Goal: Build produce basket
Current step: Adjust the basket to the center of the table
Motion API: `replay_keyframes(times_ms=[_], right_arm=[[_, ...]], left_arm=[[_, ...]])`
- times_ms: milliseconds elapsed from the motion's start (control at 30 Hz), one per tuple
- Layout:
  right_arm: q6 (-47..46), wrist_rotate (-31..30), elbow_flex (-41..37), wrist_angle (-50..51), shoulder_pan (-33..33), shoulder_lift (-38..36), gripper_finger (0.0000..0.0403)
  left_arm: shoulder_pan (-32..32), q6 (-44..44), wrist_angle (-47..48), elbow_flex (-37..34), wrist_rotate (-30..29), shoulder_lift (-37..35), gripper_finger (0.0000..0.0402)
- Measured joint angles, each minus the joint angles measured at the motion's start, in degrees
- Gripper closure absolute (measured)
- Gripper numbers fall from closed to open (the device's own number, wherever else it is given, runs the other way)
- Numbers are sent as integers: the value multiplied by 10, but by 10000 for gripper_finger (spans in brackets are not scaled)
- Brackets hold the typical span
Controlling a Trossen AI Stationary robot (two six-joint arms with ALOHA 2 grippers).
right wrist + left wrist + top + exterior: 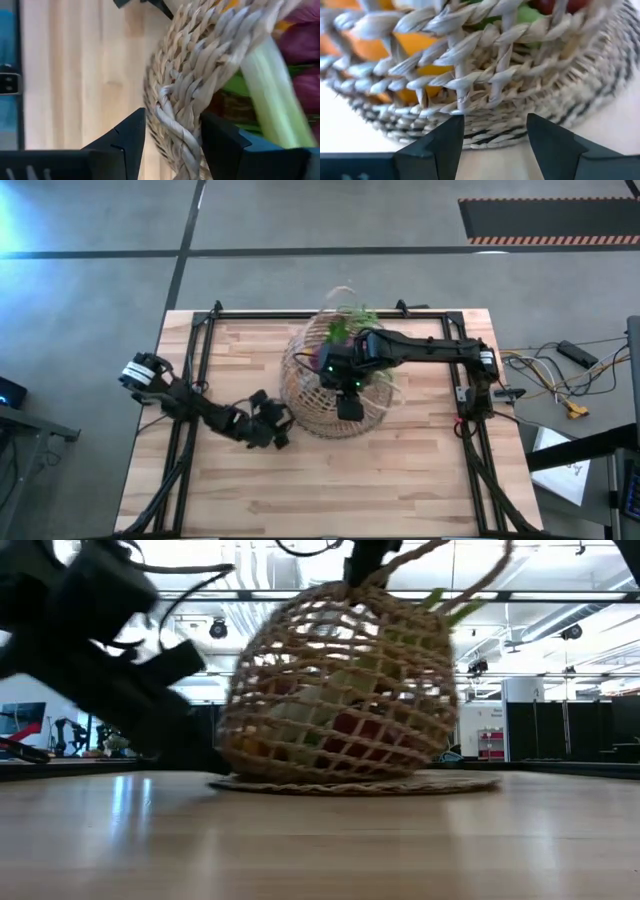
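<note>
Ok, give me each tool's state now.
Left tool: open, at the basket base.
Right tool: shut on the basket rim.

Industrial lab: concrete floor (100,300), hazard tape (548,239)

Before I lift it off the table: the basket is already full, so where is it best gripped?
Probably at the thick braided rim, from above. The basket stands upright with bulging net sides, which are awkward to pinch. The right gripper already straddles that braid, while the left gripper sits open at the base.
</note>
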State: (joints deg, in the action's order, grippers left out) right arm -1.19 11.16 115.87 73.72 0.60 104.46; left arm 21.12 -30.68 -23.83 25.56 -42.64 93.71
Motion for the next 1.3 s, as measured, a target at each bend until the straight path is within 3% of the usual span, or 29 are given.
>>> replay_keyframes(times_ms=[100, 300, 467, 667, 800, 900, 1000, 1133, 1300], right_arm=[[-28, -61, 0, 31, -18, -15, 239], [-88, -168, 0, 74, -47, -55, 239], [-126, -174, -1, 91, -49, -72, 239], [-84, -179, -1, 29, -92, -109, 239], [-105, -277, -3, 35, -133, -149, 239], [-194, -352, -19, 105, -152, -186, 242], [-320, -398, -70, 166, -161, -228, 245], [-408, -392, -201, 135, -185, -294, 246], [-532, -391, -395, 112, -204, -348, 246]], left_arm=[[-35, 13, -19, 2, 29, 1, 201], [-69, 13, -13, 0, 32, -1, 201], [-78, 0, 26, -11, 33, -9, 201], [-78, -80, 114, -40, -1, -54, 201], [-68, -79, 125, -60, 4, -98, 201], [-52, -66, 123, -64, 5, -133, 201], [-31, -59, 124, -60, 5, -158, 201], [2, -60, 119, -42, 9, -177, 201], [20, -66, 44, -37, 117, -158, 201]])
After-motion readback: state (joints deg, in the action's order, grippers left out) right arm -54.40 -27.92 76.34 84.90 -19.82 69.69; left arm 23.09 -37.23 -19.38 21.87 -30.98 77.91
